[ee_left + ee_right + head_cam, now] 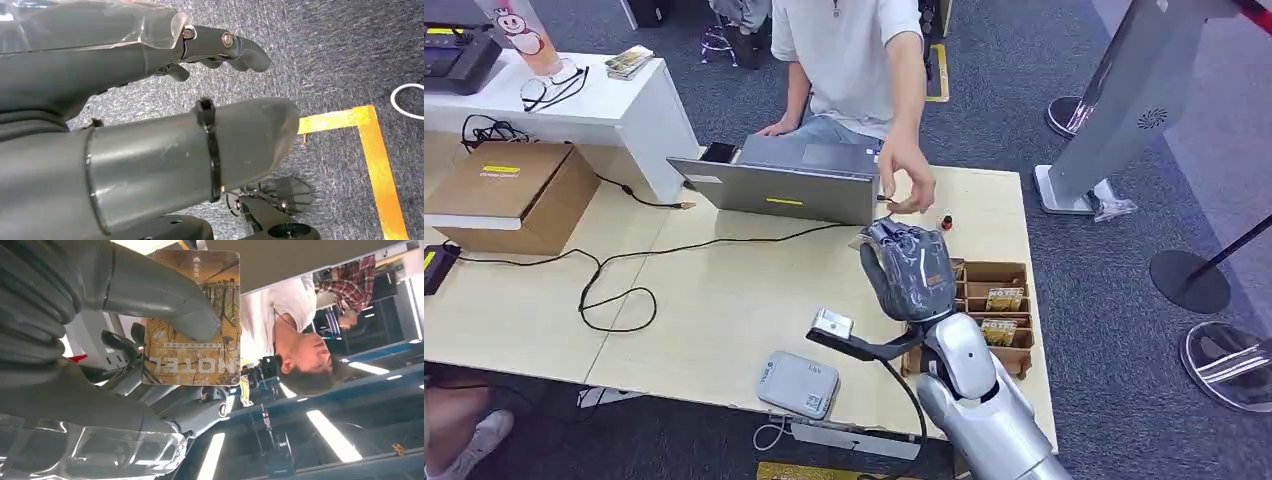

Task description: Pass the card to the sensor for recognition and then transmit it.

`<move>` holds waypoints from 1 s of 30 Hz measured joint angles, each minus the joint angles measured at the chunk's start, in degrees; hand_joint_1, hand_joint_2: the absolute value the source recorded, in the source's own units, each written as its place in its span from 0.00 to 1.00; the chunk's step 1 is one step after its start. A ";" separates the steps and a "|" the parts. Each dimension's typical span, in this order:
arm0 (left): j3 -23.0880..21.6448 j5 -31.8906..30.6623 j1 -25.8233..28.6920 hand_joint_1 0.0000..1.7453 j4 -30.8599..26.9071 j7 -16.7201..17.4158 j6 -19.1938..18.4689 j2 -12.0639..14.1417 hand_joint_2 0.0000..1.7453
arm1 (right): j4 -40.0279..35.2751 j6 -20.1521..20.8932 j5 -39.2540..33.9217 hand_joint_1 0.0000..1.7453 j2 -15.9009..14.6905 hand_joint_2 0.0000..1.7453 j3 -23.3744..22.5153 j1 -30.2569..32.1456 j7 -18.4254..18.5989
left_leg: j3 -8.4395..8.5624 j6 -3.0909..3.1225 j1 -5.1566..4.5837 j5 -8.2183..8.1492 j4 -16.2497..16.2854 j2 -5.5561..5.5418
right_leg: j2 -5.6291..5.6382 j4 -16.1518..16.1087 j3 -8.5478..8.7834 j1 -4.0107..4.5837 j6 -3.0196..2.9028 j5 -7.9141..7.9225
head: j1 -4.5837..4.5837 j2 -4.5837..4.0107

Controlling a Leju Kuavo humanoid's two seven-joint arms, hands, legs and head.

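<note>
my right hand [911,270] raised over light wooden bench [724,290], thumb pinching brown printed hotel card [192,320]; person's hand [907,180] just beyond.

my left hand [150,125] empty, fingers loosely curled.

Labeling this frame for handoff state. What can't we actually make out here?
- Head view: the card is hidden behind the raised right hand; whether the person's hand touches it can't be told.
- Right wrist view: the thumb covers part of the card; small print unreadable.
- Head view: labels on cards in the wooden tray too small.
- Left wrist view: the left hand is partly cut off by the picture's edge.
</note>
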 joint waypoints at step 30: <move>-1.07 -0.33 1.95 0.00 0.00 -3.89 -2.45 3.15 0.00 | -7.08 18.28 -32.25 1.00 0.22 1.00 -0.02 3.54 -7.96 | 0.01 0.00 0.00 0.00 0.00 0.02 | 0.02 0.00 0.00 0.00 0.02 0.01 | 0.02 0.00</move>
